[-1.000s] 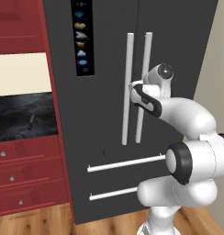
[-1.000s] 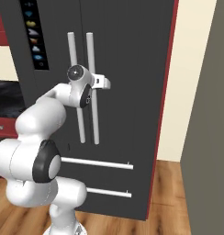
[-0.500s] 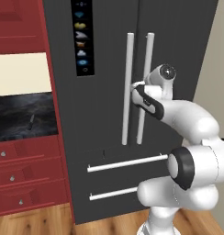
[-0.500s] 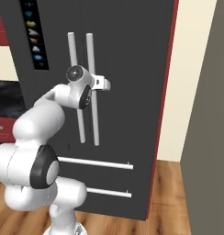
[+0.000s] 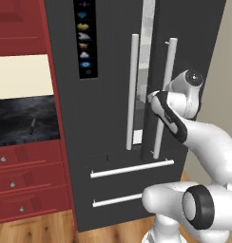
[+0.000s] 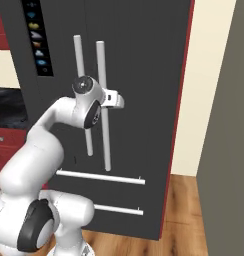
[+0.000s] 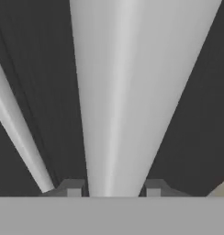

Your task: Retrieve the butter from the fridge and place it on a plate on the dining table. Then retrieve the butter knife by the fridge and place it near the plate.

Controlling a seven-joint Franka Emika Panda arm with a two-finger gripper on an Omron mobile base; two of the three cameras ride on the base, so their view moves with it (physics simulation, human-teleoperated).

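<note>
Swinging fridge door now ajar

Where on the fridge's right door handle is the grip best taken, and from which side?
Mid-height on the right door handle, from the front, fingers straddling it sideways. The bar is long, vertical and stands off the fridge, as the hand has it.

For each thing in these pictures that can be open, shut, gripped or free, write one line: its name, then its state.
fridge: right door ajar, a pale gap showing beside it; left door shut.
right door handle: between the gripper's fingers.
left door handle: free.
two drawers: shut.
gripper: closed around the right door handle.
</note>
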